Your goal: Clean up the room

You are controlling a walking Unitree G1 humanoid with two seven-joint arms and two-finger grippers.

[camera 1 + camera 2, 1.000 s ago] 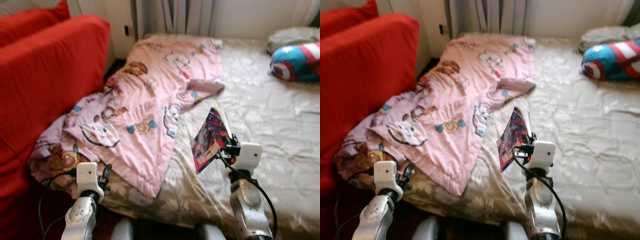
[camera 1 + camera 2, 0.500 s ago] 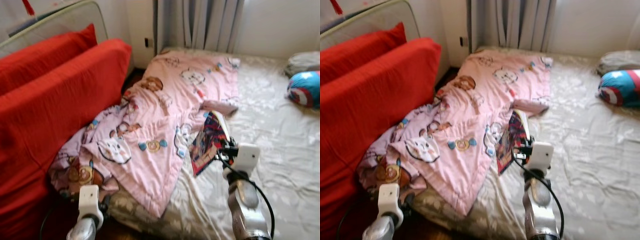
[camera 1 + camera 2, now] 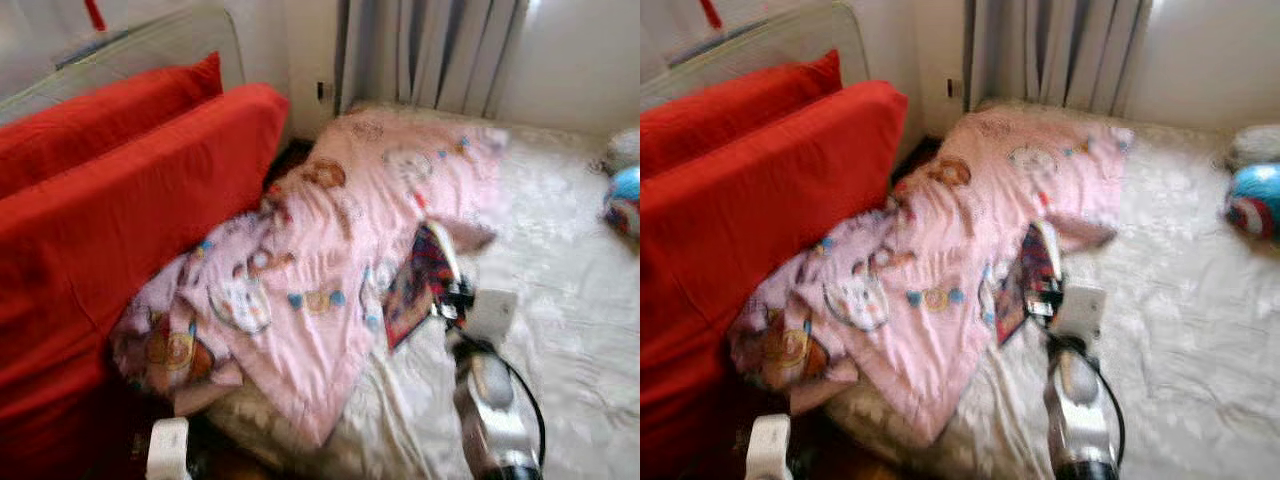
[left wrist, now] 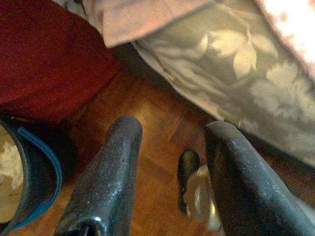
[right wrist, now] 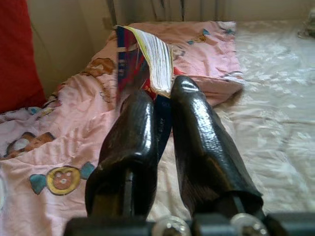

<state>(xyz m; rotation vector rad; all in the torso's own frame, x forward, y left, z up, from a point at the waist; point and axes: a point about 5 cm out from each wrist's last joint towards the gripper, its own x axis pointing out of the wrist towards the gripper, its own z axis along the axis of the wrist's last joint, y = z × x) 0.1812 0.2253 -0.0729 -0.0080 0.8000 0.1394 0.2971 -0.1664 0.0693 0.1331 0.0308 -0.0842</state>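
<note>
Pink cartoon-print blanket [image 3: 330, 270] lies rumpled across the left side of a bed [image 3: 560, 300], spilling over the bed's near-left corner toward a red sofa [image 3: 110, 210] that stands just beside it. The head views are blurred.

The right gripper [image 5: 160, 105] is raised over the middle of the bed, near the blanket's right edge. Its two black fingers are pinched nearly together on the lower edge of a thin, colourful comic book [image 3: 420, 285], which stands upright above them with its white page edges fanned out. The book is clear of the bedding, carried in the air.

The left gripper [image 4: 170, 147] hangs low by the bed's near-left corner, over a wooden floor [image 4: 152, 128]. Its fingers stand well apart and hold nothing.

A round red, white and blue cushion [image 3: 625, 197] rests at the bed's far right edge.

The step in hand looks like carrying the picked-up book away. The next move likely calls for finding a proper spot and keeping the grip firm, since thin pages could slip.
</note>
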